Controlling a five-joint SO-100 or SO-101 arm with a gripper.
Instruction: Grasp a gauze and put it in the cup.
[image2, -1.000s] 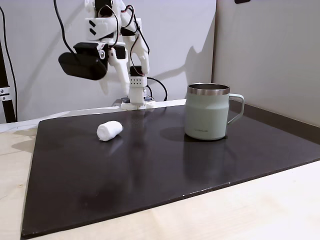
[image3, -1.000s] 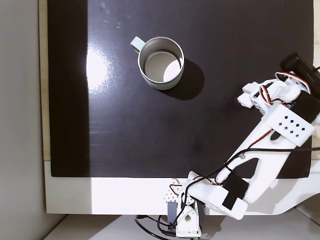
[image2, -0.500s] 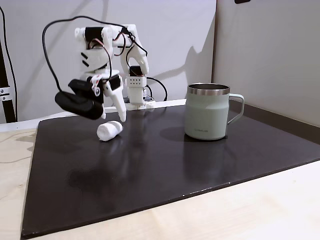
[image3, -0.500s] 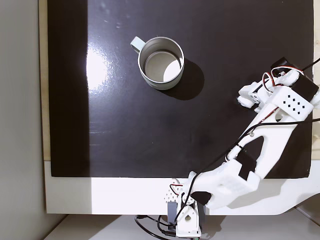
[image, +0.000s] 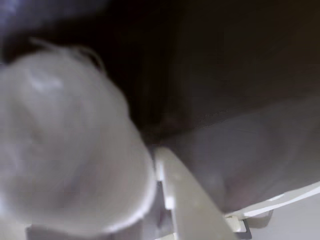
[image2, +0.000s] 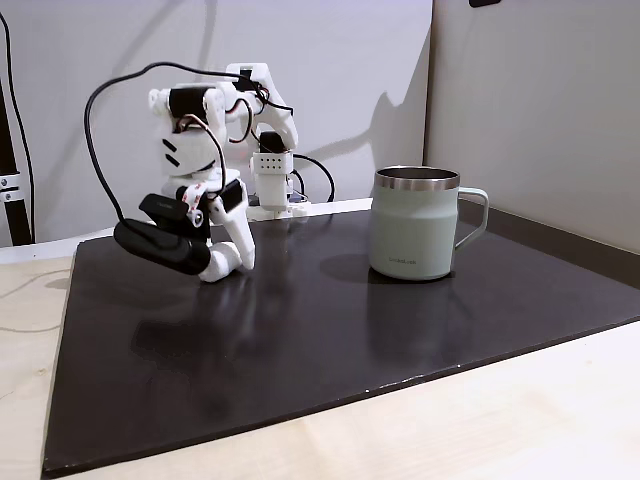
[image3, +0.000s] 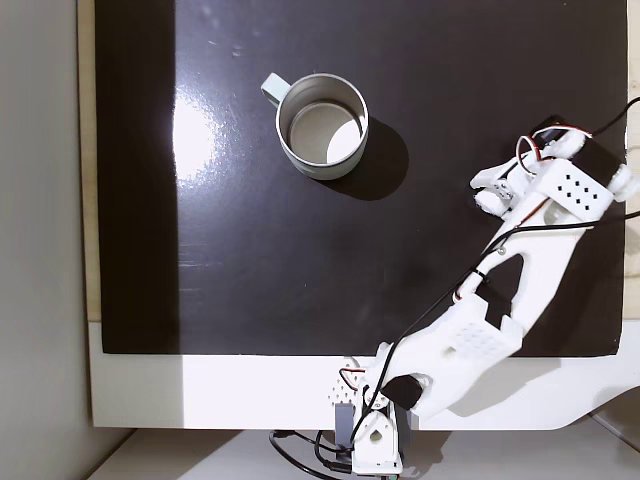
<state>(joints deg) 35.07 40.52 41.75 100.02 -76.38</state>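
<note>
Gauze (image2: 222, 259): small white soft roll, lying on its side on the dark mat at the left in a fixed view, partly hidden behind the arm's lowered head. In the wrist view the gauze (image: 65, 145) is a big blurred white fuzzy mass at left, very close to the camera.

Cup (image2: 414, 236): pale sage-green mug, bare steel rim, angular handle pointing right, small dark lettering low on the side, upright on the mat, well apart from the gauze. In the top-down fixed view the cup (image3: 292, 156) stands open-mouthed, inside empty, handle toward upper left.
</note>
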